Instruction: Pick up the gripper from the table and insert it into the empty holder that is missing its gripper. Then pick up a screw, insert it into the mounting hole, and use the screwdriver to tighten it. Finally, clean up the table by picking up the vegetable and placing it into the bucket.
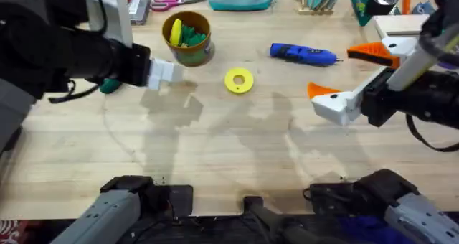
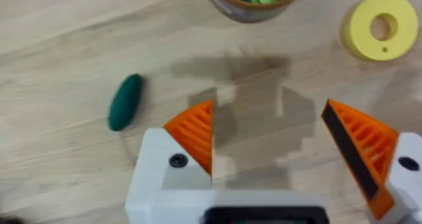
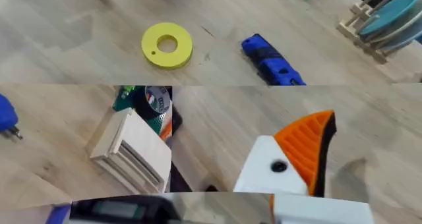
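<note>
**Both grippers wide open, vegetable lying on the tabletop**

Down at the near edge sit the two arm bases, dark and blurred, and beyond them the pale planks of the tabletop (image 1: 237, 151) stretch away. The left arm comes in from the left side and its left gripper (image 1: 166, 73) hovers low over the wood, just in front of the bucket (image 1: 188, 39). From the left wrist camera the left gripper (image 2: 270, 145) has its orange ribbed pads (image 2: 194, 135) spread well apart, nothing but bare wood and shadow between them.

And there is the vegetable (image 2: 124, 102): dark green, oval, lying flat on the tabletop beside the left gripper, touching neither pad. From overhead the vegetable (image 1: 109, 86) peeks out from under the left arm.

The bucket (image 2: 250, 0) stands upright with yellow and green pieces inside. Just to its right lies a yellow ring (image 1: 239, 80), flat on the wood.

Over on the right side, the right gripper (image 1: 350, 73) hangs above the tabletop, its two orange tips set far apart and holding nothing. The screwdriver (image 1: 303, 54) lies on its side between the yellow ring and the right gripper, clear of both. The right wrist camera catches the screwdriver (image 3: 270, 62) near the yellow ring (image 3: 167, 45), with one orange tip (image 3: 306, 145) on its white mount.
</note>
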